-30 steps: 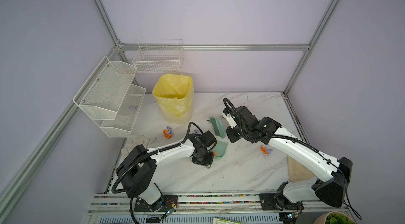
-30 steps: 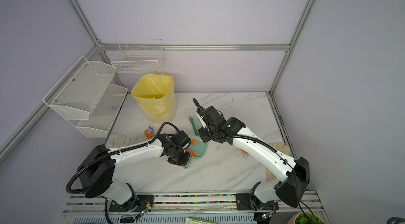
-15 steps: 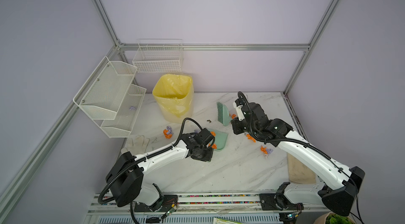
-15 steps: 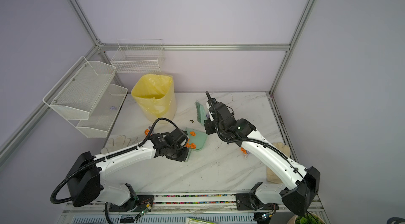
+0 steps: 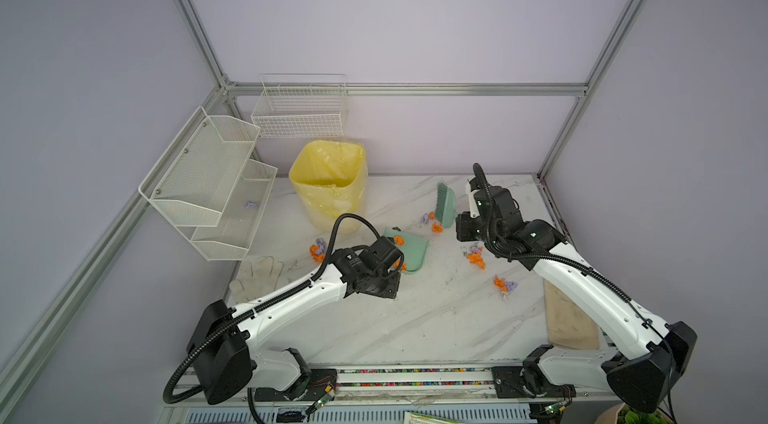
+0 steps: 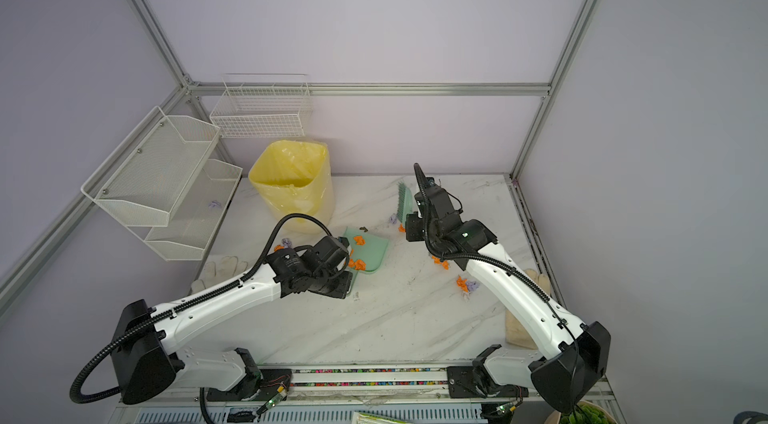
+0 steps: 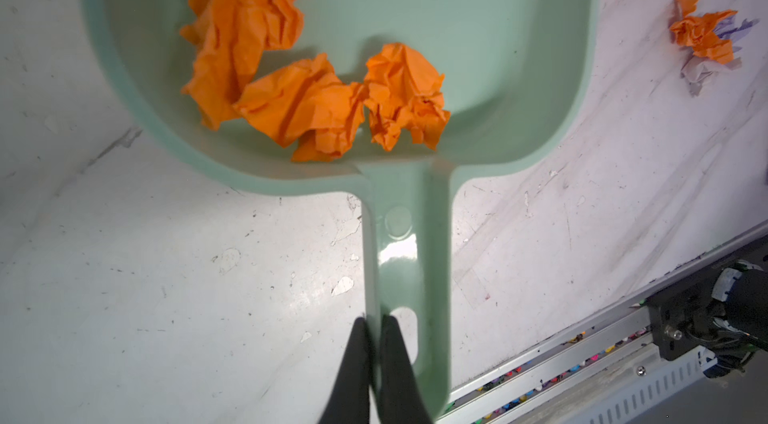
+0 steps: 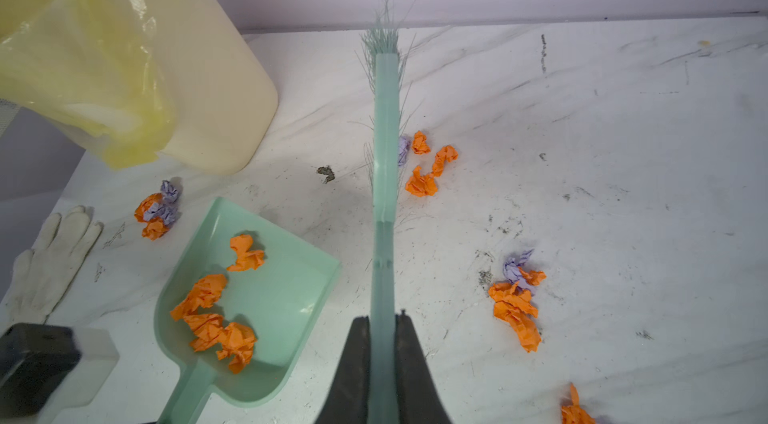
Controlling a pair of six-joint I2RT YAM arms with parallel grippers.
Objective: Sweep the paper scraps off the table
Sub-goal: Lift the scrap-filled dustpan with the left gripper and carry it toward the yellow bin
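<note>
My left gripper (image 7: pixel 373 320) is shut on the edge of the handle of the green dustpan (image 7: pixel 457 27), which is held just above the table (image 5: pixel 415 318) with several orange paper scraps (image 7: pixel 307 106) in its pan. My right gripper (image 8: pixel 382 320) is shut on the handle of the green brush (image 8: pixel 385 131). The brush (image 5: pixel 445 206) stands behind and to the right of the dustpan (image 5: pixel 409 253), its bristles beside a small orange and lilac cluster (image 8: pixel 428 168). More scraps lie loose at the right (image 5: pixel 476 258), farther front right (image 5: pixel 505 285) and left of the dustpan (image 5: pixel 318 251).
A yellow-bagged bin (image 5: pixel 328 189) stands at the back left, close behind the dustpan. White mesh shelves (image 5: pixel 208 181) hang on the left wall, one holding a lilac wad (image 5: pixel 250 205). A white glove (image 5: pixel 259 276) lies front left, a beige cloth (image 5: pixel 569 318) by the right edge.
The right gripper has carried the brush away from the dustpan, toward the back right. The left gripper has lifted the dustpan off the table.
</note>
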